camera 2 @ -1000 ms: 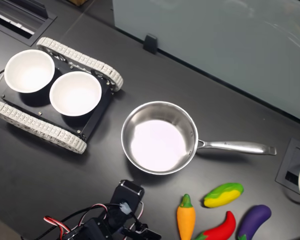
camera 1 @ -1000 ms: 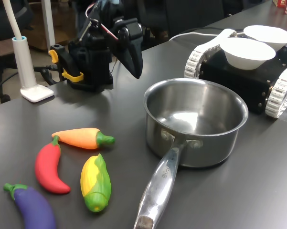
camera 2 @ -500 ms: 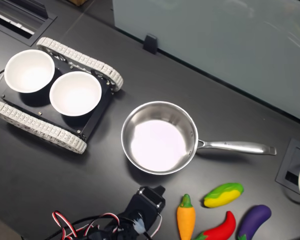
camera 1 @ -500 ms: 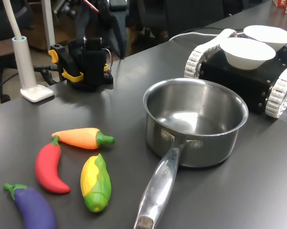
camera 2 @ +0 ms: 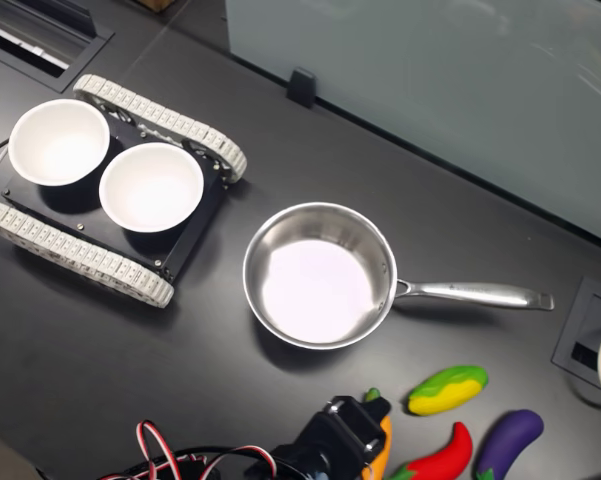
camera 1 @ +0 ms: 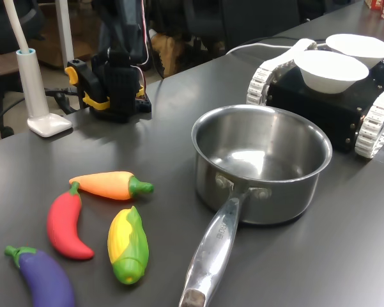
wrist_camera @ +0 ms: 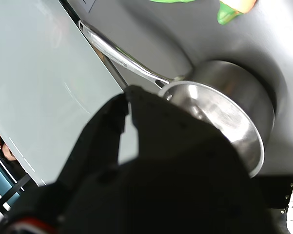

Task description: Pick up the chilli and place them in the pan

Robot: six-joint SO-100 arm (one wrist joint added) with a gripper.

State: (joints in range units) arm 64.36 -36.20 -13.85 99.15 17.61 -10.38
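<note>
Wrist view: dark gripper (wrist_camera: 129, 105) filling the lower frame, its two tips close together with only a narrow slit between them and nothing seen held, though how far apart the jaws truly stand cannot be told; beyond it, the pan (wrist_camera: 234, 105) lying empty with its long handle running away toward a pale panel; just a sliver of green and orange toy ends at the frame's edge, no chilli in sight. First exterior view: chilli (camera 1: 65, 222) lying flat on the dark table (camera 1: 319, 256), well apart from the pan (camera 1: 262, 163), crowded by the orange carrot-shaped toy (camera 1: 112, 185) just beside its stem, the toy corn (camera 1: 128, 244) alongside and the purple eggplant (camera 1: 41, 276) near its tip; arm base (camera 1: 118, 83) standing at the far edge, gripper out of frame above. Second exterior view: gripper (camera 2: 348, 437) seen from above at the lower edge, overlapping the carrot-shaped toy (camera 2: 382, 440), with the chilli (camera 2: 442, 455) beside it and the pan (camera 2: 320, 275) empty. Likely trouble from here: closing on the carrot instead of the chilli, given the tight cluster; nudging neighbours aside on descent; glossy curved skin slipping from a shallow pinch; clipping the pan's rim or handle on the carry across.
</note>
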